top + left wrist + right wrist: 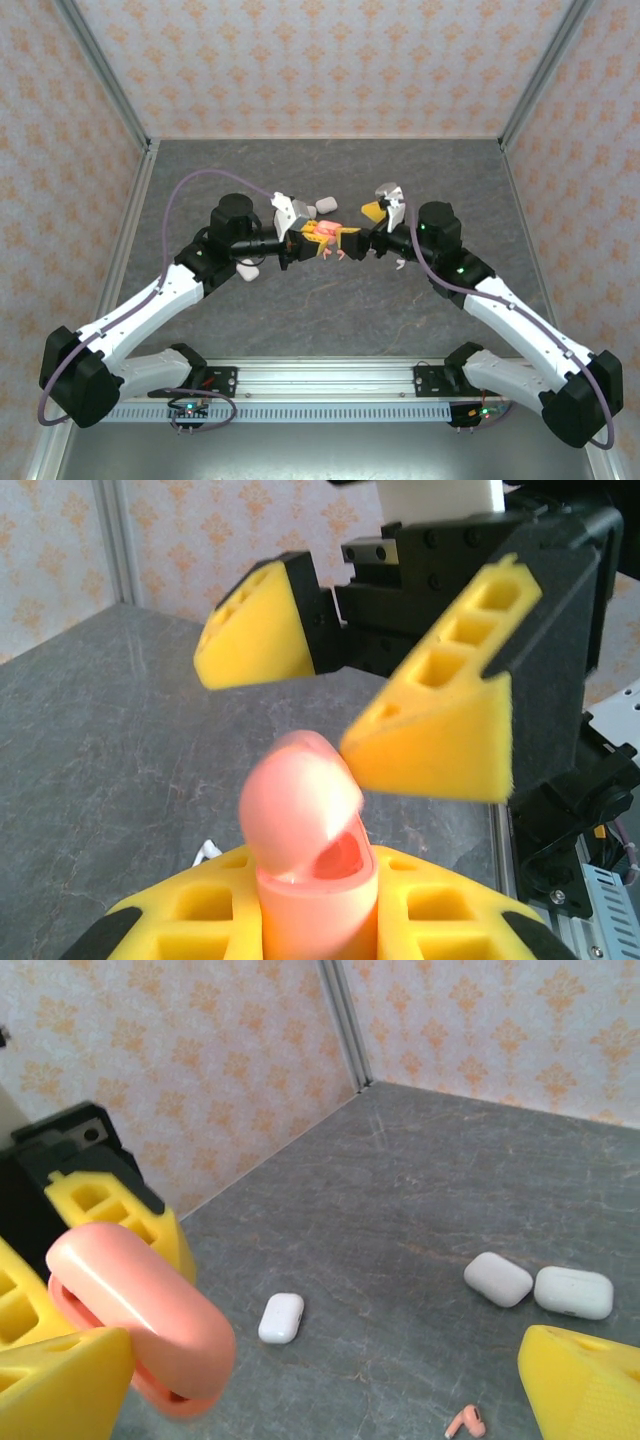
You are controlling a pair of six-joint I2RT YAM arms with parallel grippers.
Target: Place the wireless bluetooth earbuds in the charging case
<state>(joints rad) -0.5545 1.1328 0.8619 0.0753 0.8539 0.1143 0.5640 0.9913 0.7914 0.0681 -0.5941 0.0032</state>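
The pink case point(305, 880) is smooth, glossy plastic. The yellow pads point(440, 730) look matt and finely grainy, like foam or printed plastic, on matt black mounts point(560, 630). The table point(330, 310) is a grey, stone-veined, matt sheet. The white cases point(281, 1317) are smooth satin plastic, the earbud point(466, 1423) glossy pink. The walls point(320, 60) look like printed paper or cloth, the post point(345, 1020) brushed metal, the arm shells point(150, 305) glossy white plastic

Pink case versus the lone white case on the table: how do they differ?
The pink case is clamped in the left gripper, off the table; the white case lies loose on the table. The pink case is hinged open; the white case looks shut. Both are rounded, pill-shaped.
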